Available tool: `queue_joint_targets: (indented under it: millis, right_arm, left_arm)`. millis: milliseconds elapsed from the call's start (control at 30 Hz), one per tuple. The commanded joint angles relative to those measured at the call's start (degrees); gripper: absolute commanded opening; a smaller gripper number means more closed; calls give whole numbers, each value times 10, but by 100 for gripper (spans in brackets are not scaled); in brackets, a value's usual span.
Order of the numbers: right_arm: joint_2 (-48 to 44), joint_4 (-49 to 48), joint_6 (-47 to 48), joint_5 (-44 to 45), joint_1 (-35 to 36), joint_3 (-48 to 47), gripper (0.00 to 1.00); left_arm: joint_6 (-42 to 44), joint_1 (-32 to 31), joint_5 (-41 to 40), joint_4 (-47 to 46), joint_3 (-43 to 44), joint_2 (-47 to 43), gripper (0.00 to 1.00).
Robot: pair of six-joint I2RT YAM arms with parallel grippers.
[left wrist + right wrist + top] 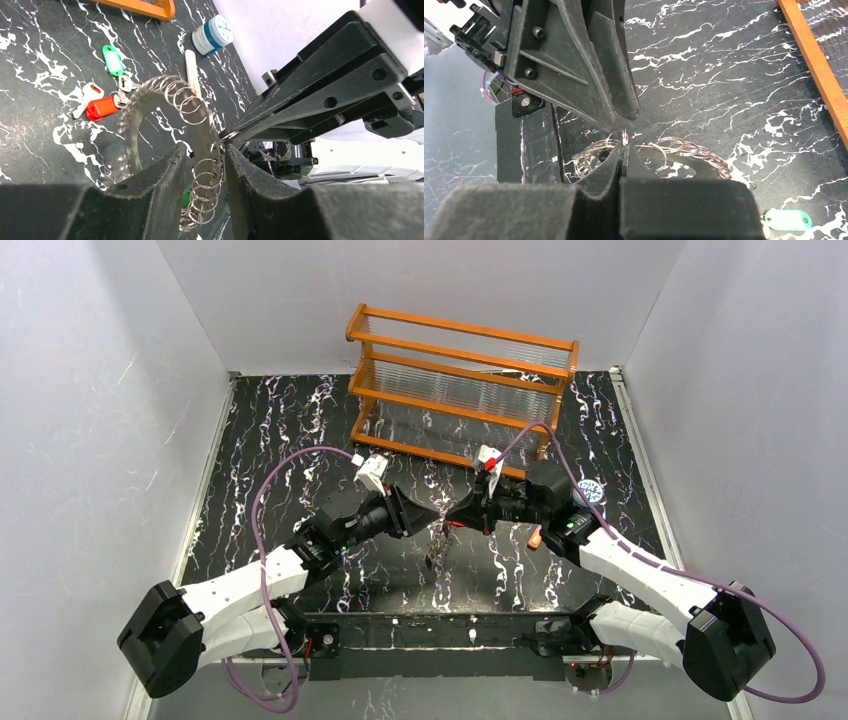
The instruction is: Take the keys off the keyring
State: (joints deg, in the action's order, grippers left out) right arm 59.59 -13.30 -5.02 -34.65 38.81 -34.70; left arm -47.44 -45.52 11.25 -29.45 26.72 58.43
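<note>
Left claw (206, 156) closes on the keyring (150, 107); right claw (623, 156) pinches a split ring (226, 136).

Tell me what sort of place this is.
Probably a robot test cell: plain white walls box in a black marble-patterned tabletop, two white-and-black robot arms mounted at its near edge, an orange wooden rack behind.

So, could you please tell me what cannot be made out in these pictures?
Top external: the keyring is too small, between the left gripper and right gripper, to show any keys on it.
Left wrist: the keyring's lower part is hidden behind the left gripper's fingers; something green there is unidentifiable.
Right wrist: the key by a green key tag is partly hidden by the right gripper's finger.
</note>
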Motion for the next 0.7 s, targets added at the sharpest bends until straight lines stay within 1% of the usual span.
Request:
queue_joint_targets:
  millis: [0, 100, 233, 367, 567, 667]
  right_arm:
    - [-17, -64, -7, -5, 4, 3, 1]
    - [-17, -72, -8, -5, 4, 6, 1]
    - [-19, -73, -4, -5, 4, 8, 1]
    - [-22, -76, -2, -4, 4, 12, 1]
    - [-30, -71, 9, 3, 4, 16, 1]
    - [-31, -68, 14, 6, 4, 18, 1]
  left_arm:
    - [-6, -1, 8, -13, 6, 10, 32]
    - [-8, -3, 16, -17, 7, 18, 31]
    - [-10, -6, 19, -22, 8, 25, 26]
    - [-5, -11, 30, -30, 16, 35, 17]
    - [-4, -15, 31, -30, 15, 34, 18]
    - [-4, -16, 32, -31, 14, 32, 9]
